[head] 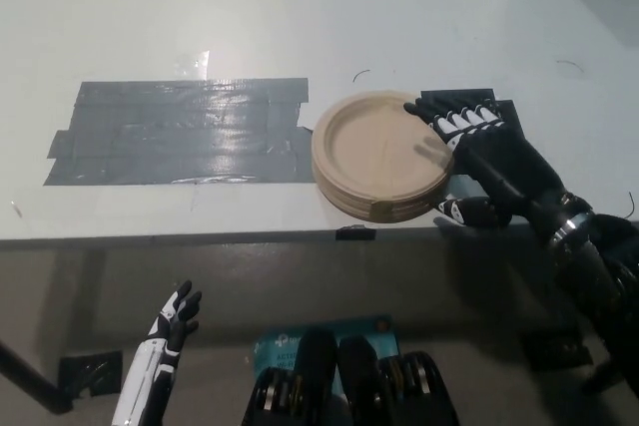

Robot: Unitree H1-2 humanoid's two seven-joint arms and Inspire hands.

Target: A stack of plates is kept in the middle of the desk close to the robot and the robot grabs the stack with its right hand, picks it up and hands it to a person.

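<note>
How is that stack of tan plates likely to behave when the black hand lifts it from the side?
The stack of plates looks like thin, matte disposable ware, so probably light and fairly stiff as a bundle. Its separate layers show at the front edge, but tape there likely keeps them together. The right hand is open at its right rim; a one-sided grip could tilt it.

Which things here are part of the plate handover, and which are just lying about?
Job: stack of round beige plates; black right hand, open around the stack's right edge; white desk.
Lying about: grey tape patch; black tape patch; white left hand, resting low.
</note>
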